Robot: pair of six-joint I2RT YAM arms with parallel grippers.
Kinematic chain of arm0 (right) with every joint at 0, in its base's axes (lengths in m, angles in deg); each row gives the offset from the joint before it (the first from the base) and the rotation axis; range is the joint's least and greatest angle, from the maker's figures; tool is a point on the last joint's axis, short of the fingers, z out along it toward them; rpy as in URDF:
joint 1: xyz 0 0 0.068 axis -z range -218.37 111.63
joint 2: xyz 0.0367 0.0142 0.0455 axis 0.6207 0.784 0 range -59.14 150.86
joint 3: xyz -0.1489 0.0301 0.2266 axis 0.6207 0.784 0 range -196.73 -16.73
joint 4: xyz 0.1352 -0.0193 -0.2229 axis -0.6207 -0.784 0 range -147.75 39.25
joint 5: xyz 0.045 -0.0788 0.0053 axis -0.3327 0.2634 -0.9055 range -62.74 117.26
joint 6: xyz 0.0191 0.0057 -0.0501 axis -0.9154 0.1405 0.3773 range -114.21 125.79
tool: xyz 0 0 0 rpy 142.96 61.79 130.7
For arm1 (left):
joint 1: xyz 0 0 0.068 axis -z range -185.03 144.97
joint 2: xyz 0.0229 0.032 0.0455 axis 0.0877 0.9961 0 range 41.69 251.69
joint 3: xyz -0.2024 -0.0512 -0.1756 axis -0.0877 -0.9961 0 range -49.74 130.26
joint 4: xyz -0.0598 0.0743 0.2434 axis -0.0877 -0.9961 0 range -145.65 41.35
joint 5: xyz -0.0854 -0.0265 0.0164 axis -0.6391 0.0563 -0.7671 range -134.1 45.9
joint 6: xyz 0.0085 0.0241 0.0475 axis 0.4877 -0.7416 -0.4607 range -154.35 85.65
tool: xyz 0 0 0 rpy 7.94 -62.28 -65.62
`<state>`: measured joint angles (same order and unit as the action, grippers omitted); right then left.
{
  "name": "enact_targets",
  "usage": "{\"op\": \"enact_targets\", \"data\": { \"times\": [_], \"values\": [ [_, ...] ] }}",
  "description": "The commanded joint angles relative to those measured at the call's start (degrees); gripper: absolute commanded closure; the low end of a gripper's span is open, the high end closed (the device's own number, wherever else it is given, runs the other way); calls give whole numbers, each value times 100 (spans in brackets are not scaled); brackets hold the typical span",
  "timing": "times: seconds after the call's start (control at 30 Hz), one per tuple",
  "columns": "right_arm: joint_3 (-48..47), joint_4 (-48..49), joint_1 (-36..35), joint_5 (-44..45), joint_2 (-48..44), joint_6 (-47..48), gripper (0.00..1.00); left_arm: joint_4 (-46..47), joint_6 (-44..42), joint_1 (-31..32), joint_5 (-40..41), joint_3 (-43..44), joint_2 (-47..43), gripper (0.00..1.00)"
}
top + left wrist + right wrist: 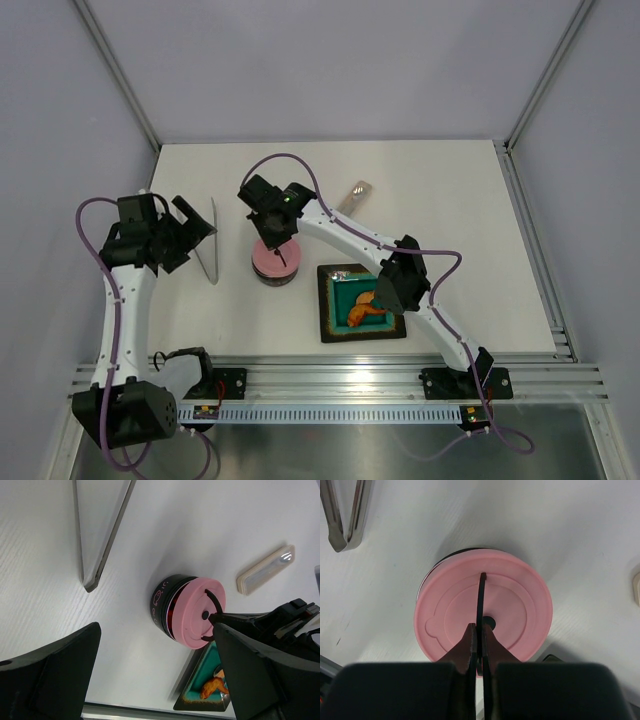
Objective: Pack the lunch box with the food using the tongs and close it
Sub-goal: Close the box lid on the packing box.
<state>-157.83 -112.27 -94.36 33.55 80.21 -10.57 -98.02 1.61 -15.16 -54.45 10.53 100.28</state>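
Note:
The lunch box (274, 268) stands mid-table with its pink lid (515, 605) resting on top. My right gripper (479, 630) is shut on the lid's thin black handle (481, 592), pinching it from above; it also shows in the top view (279, 243). The tongs (212, 248) lie on the table left of the box, arms spread in a V. My left gripper (193, 240) hovers open beside the tongs, holding nothing; its wrist view shows the box (167, 605). Orange food (368, 311) lies on the teal plate; whatever is inside the box is hidden.
A square teal plate (340, 322) with a dark rim sits right of the box. A narrow beige case with a clear lid lies at the back, also visible from the left wrist (265, 570). Grey walls enclose the table, and an aluminium rail runs along the near edge.

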Motion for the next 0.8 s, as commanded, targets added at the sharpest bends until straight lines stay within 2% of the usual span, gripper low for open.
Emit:
{"op": "enact_targets", "data": {
  "times": [0.0, 0.2, 0.37, 0.57, 0.77],
  "values": [
    [-5, 123, -79, -233, 224, -122, 100, 278, -72, -50, -204, -182, 100, 1],
    [-14, 157, -132, 30, -153, -139, 100, 813, 129, -77, -1503, -814, 583, 1],
    [-234, 87, -211, 224, -285, -69, 100, 1920, 622, -86, -2234, -1395, 1066, 1],
    [-691, -246, -325, 645, -5, 10, 100, 2133, 842, -103, -2261, -1527, 1383, 1],
    [-717, -220, -448, 1015, -57, 63, 100, 2299, 1018, -130, -2287, -1597, 1796, 1]
  ]
}}
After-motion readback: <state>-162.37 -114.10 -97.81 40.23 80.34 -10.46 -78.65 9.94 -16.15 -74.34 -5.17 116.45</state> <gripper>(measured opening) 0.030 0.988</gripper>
